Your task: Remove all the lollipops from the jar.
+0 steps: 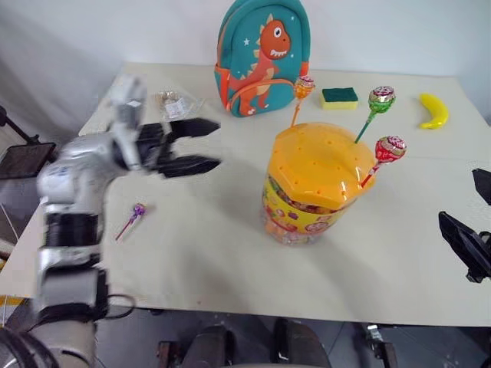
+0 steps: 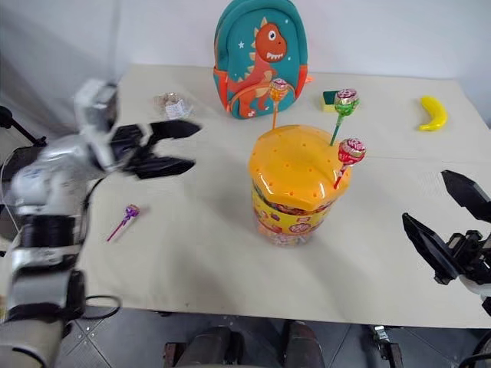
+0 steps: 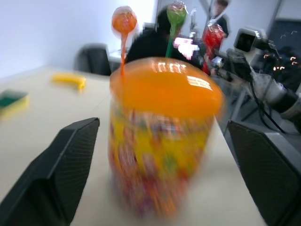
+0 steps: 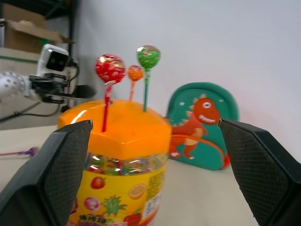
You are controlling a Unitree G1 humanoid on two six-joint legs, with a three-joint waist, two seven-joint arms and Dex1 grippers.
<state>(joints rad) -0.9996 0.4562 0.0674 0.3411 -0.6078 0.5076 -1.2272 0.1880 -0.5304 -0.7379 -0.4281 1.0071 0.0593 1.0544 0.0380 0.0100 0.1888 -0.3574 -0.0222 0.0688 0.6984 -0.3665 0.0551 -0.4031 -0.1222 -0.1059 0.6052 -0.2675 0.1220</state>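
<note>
The jar point(image 1: 311, 192) stands mid-table, a clear tub with a yellow candy label and a domed orange lid. Three lollipops stick up from the lid: an orange one point(image 1: 304, 87), a green one point(image 1: 380, 98) and a red-pink one point(image 1: 389, 149). A purple lollipop point(image 1: 136, 211) lies flat on the table to the jar's left. My left gripper point(image 1: 205, 146) hangs open above the table, left of the jar, its fingers pointing toward it with nothing between them. My right gripper point(image 2: 449, 222) stands open at the right edge, apart from the jar.
A teal dinosaur backpack point(image 1: 262, 55) stands behind the jar. A green-and-yellow sponge point(image 1: 339, 96) and a yellow banana point(image 1: 434, 112) lie at the back right. A crumpled clear wrapper point(image 1: 176, 103) sits at the back left. A person sits behind the jar in the left wrist view.
</note>
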